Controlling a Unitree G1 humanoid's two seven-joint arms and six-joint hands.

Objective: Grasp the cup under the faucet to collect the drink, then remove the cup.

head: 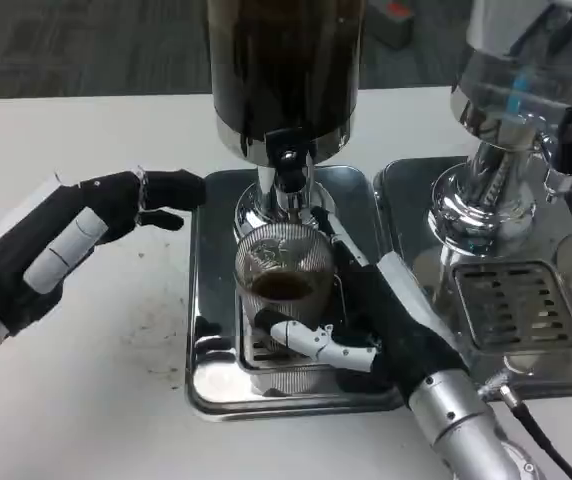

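Single head view, shot from high on the robot, tilted steeply down and forward over the white table [86, 420]. Close range: silver forearms cut off by lower corners, dark-filled cylindrical drink dispenser [284, 70] cropped at top edge. Centred on shiny steel drip tray [216, 300]; second clear dispenser [526, 90] clipped at right edge. Strip of grey carpet floor [86, 45] beyond table's far edge.
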